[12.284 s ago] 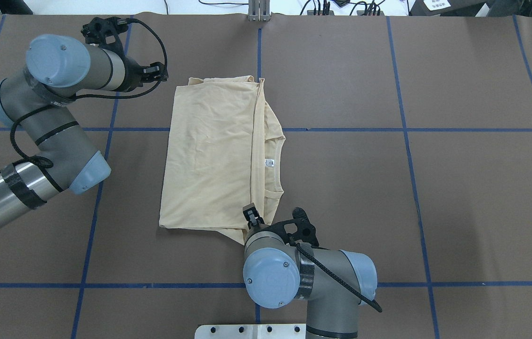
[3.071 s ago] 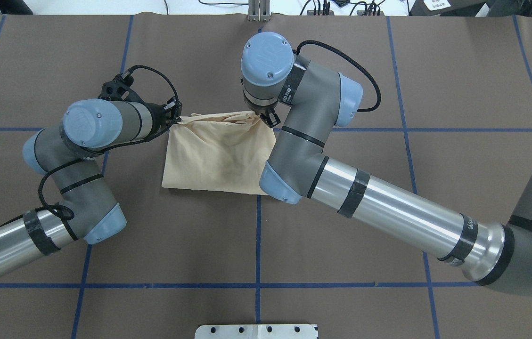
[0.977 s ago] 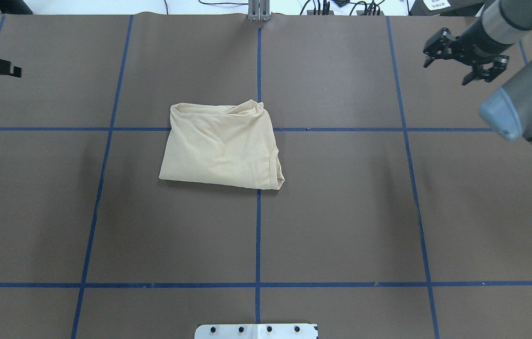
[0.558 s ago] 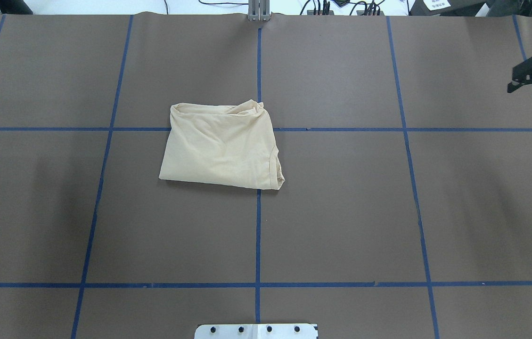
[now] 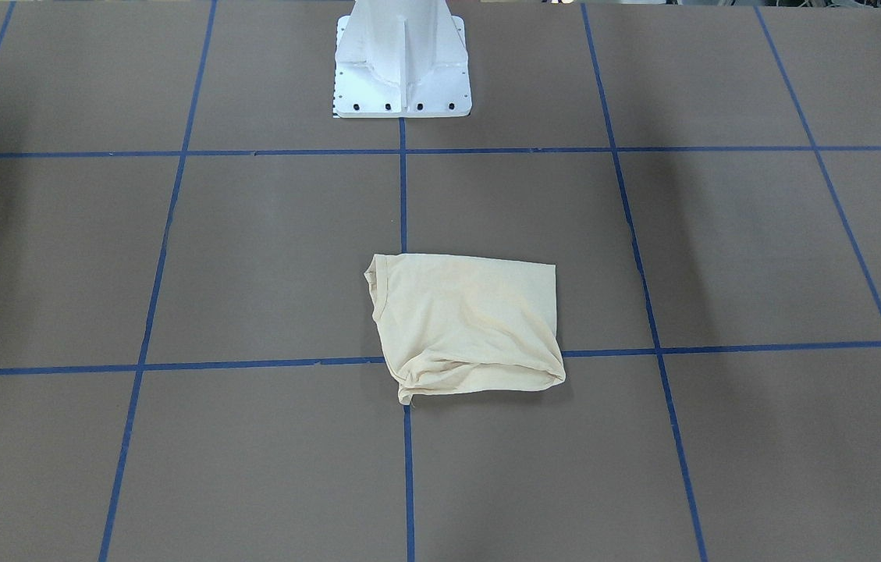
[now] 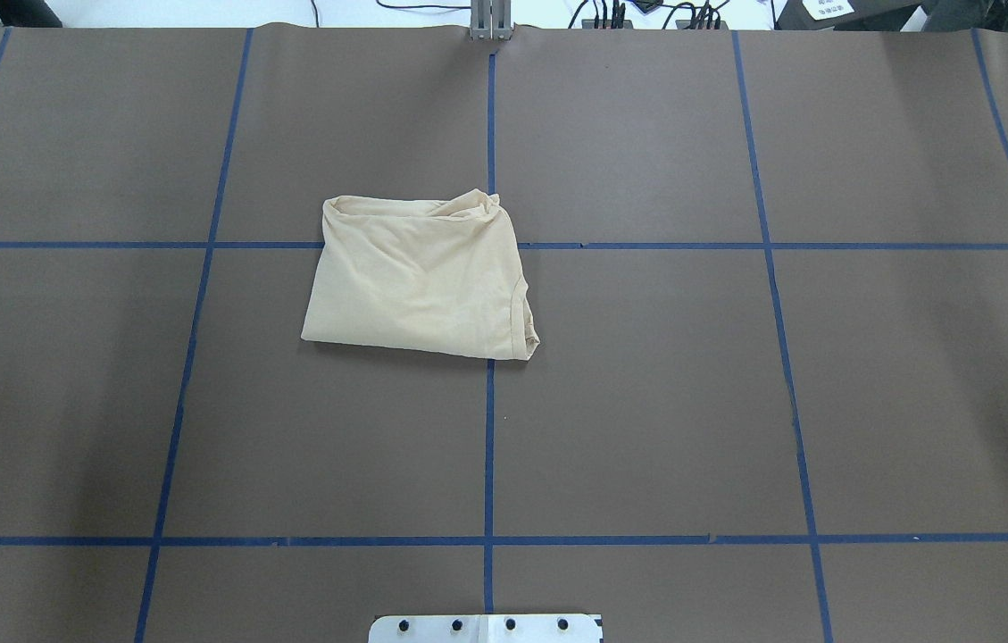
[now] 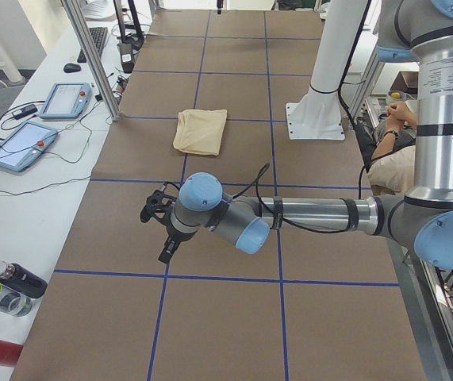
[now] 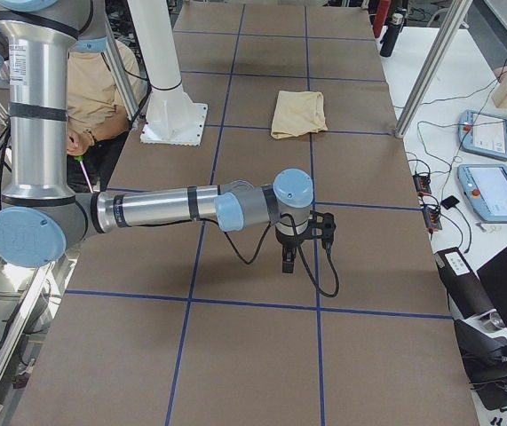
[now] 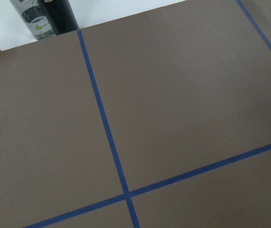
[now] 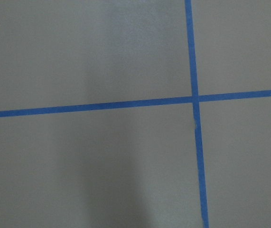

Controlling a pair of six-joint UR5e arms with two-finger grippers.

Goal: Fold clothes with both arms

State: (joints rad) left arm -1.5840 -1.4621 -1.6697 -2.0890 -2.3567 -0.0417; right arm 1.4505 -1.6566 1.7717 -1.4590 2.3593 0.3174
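Note:
The clothes, one pale cream-yellow shirt [image 6: 419,281], lie folded into a compact rectangle near the middle of the brown table, also seen from the front [image 5: 467,328] and from both ends [image 7: 201,131] [image 8: 299,114]. Nothing touches them. The left arm's gripper [image 7: 156,230] hangs over the table far from the shirt, toward the left end. The right arm's gripper [image 8: 302,244] hangs likewise toward the right end. Each shows only in a side view, and is open. Both wrist views show only bare table and blue tape lines, save for bottles and a red object past the table's edge in the left one.
The white pedestal base [image 5: 401,55] stands at the robot's side of the table. Bottles [image 7: 12,286] lie off the left end. Teach pendants [image 7: 59,99] [image 8: 488,133] and metal posts [image 7: 91,55] line the far side. A seated person [image 8: 93,89] is behind the base.
Both grippers let go of the shirt's far edge and the arms swung out of the overhead view toward the table's ends. The shirt has lain still, folded, for the last second.

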